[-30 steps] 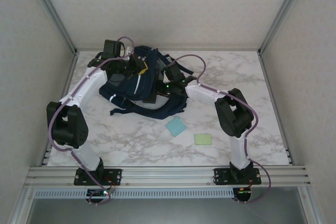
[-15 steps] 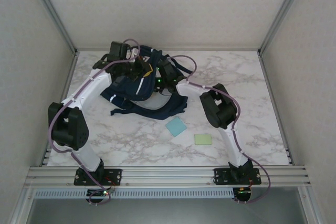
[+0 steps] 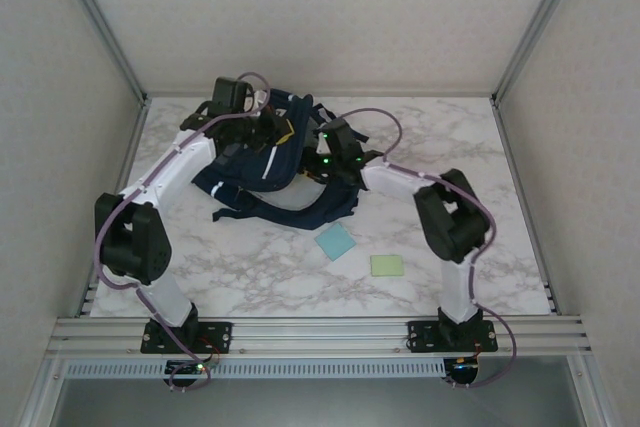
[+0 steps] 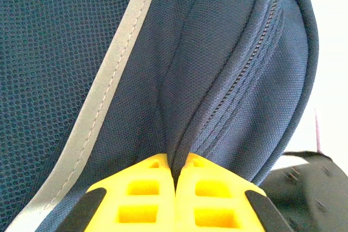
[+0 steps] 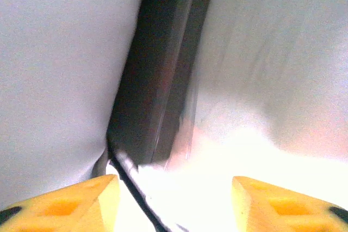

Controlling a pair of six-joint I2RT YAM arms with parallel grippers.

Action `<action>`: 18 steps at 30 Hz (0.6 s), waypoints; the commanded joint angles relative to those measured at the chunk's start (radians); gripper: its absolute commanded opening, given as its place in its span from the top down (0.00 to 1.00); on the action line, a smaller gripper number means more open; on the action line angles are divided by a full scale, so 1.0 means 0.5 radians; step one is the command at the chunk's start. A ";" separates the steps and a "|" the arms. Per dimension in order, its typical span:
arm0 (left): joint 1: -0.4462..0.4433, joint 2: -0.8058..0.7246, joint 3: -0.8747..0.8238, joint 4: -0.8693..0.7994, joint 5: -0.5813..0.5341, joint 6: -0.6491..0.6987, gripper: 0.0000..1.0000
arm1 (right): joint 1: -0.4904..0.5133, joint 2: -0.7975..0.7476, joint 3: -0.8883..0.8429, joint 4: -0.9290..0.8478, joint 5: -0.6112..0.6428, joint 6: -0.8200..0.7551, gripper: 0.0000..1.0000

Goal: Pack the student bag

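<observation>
We held the student bag open for packing.
Left gripper pinched its fabric; right gripper, spread and empty, was at the bag.

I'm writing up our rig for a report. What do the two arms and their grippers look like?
Both the left arm and right arm have white links joined by black joint housings, on black base plates. A purple cable loops along each. The left gripper and right gripper have yellow fingers with rectangular recesses and black outer edges. Green lights glow at the right wrist.
</observation>
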 commanded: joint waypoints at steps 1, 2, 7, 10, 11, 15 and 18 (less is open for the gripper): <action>-0.025 0.007 0.111 0.071 0.036 -0.027 1.00 | -0.023 -0.294 -0.140 -0.360 0.154 -0.273 0.39; -0.032 0.010 0.104 0.075 0.014 -0.027 1.00 | -0.023 -0.361 -0.165 -0.463 0.199 -0.321 0.36; -0.059 0.011 0.039 0.101 -0.055 -0.044 0.95 | -0.016 -0.690 -0.286 -0.798 0.581 -0.464 0.08; -0.060 0.011 0.025 0.059 -0.063 -0.043 0.53 | -0.016 -0.836 -0.297 -0.913 0.807 -0.464 0.01; -0.058 -0.002 0.021 0.033 -0.076 -0.034 0.44 | -0.017 -0.877 -0.295 -0.924 0.840 -0.458 0.01; -0.032 -0.085 -0.012 -0.097 -0.176 0.020 0.28 | -0.017 -0.966 -0.305 -0.852 0.824 -0.454 0.01; 0.044 -0.202 -0.124 -0.171 -0.296 0.046 0.23 | -0.017 -0.980 -0.324 -0.757 0.799 -0.455 0.01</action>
